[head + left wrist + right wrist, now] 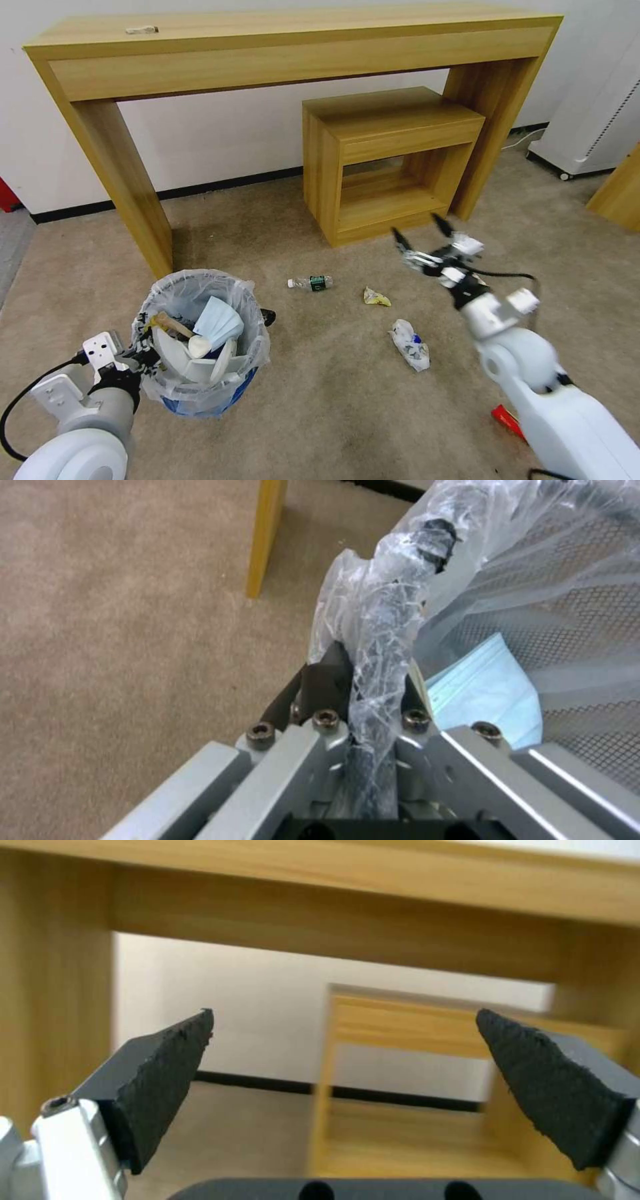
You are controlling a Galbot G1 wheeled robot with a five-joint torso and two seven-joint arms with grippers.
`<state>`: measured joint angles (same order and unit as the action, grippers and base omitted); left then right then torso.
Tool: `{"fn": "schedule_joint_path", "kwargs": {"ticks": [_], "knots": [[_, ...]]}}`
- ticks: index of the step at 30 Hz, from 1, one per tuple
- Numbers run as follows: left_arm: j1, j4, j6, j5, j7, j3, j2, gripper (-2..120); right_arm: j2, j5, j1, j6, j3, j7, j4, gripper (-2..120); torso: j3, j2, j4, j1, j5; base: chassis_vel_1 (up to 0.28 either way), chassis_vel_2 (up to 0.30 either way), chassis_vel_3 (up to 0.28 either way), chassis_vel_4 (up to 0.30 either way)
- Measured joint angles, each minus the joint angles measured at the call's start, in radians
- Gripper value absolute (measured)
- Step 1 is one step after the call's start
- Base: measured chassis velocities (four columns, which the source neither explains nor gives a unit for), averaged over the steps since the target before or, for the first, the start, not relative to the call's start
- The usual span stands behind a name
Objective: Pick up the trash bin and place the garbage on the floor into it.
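Beige floor (333, 400): our left gripper (363, 690) clamps the trash bin (200, 333) rim at 8 o'clock. Right gripper (423, 243), fingers apart, hovers at 3. Bottle (312, 283), wrappers remain; next, we judge, a descent.

Beige carpet floor (320, 413), with litter you can pick out on it.

On it you see the trash bin (200, 393) at the desk's leg (133, 200), a green-labelled bottle (311, 283) lying on its side, a yellowish crumpled wrapper (375, 297) near it, a white crumpled scrap (410, 344), a red wrapper (507, 420), and the small wooden shelf unit (387, 163).
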<state>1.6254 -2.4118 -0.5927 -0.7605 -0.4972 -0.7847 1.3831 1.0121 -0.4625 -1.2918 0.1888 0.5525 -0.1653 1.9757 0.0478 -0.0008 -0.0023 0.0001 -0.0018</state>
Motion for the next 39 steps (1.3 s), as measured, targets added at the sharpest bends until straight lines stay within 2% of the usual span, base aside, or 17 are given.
{"fn": "schedule_joint_path", "kwargs": {"ticks": [2, 4, 6, 7, 10, 19, 23, 39], "knots": [[-0.011, 0.003, 0.016, 0.033, 0.017, 0.001, 0.004, 1, 0.077, 0.062, -0.086, 0.005, 0.133, -0.012, 0.052, 100, 0.0, 0.0, 0.0002, 0.0, -0.0004, 0.0, 0.0, 0.0, 0.0], [-0.013, 0.005, 0.02, 0.042, 0.021, 0.0, 0.005, 1, 0.096, 0.068, -0.1, 0.005, 0.158, -0.012, 0.062, 100, 0.0, 0.0, 0.0001, 0.0, -0.0001, 0.0, 0.0, 0.0, 0.0], [-0.022, 0.012, 0.038, 0.083, 0.041, -0.006, 0.006, 1, 0.182, 0.075, -0.153, -0.003, 0.241, 0.011, 0.1, 100, 0.0, 0.0, 0.0, 0.0, -0.0002, 0.0, 0.0, 0.0, 0.0], [-0.022, 0.012, 0.038, 0.083, 0.041, -0.006, 0.006, 1, 0.182, 0.075, -0.153, -0.003, 0.241, 0.011, 0.1, 100, 0.0, 0.0, 0.0, 0.0, -0.0002, 0.0, 0.0, 0.0, 0.0], [-0.023, 0.013, 0.052, 0.112, 0.053, -0.016, 0.006, 1, 0.252, 0.095, -0.18, -0.005, 0.304, 0.049, 0.116, 100, 0.0, 0.0, 0.0001, 0.0, -0.0003, 0.0, 0.0, 0.0, 0.0], [-0.007, 0.017, 0.064, 0.116, 0.061, -0.036, 0.0, 1, 0.31, 0.11, -0.186, 0.012, 0.309, 0.069, 0.121, 100, 0.0, 0.0, 0.0002, 0.0, -0.0003, 0.0, 0.0, 0.0, 0.0], [0.002, 0.017, 0.067, 0.114, 0.061, -0.037, 0.004, 1, 0.335, 0.117, -0.177, 0.02, 0.306, 0.042, 0.116, 100, 0.0, 0.0, 0.0003, 0.0, -0.0004, 0.0, 0.0, 0.0, 0.0], [0.008, 0.012, 0.07, 0.112, 0.061, -0.041, 0.002, 1, 0.349, 0.096, -0.175, 0.041, 0.288, 0.038, 0.106, 100, 0.0, 0.0, 0.0003, 0.0, -0.0003, -0.039, 0.034, 0.037, -0.029]]}}
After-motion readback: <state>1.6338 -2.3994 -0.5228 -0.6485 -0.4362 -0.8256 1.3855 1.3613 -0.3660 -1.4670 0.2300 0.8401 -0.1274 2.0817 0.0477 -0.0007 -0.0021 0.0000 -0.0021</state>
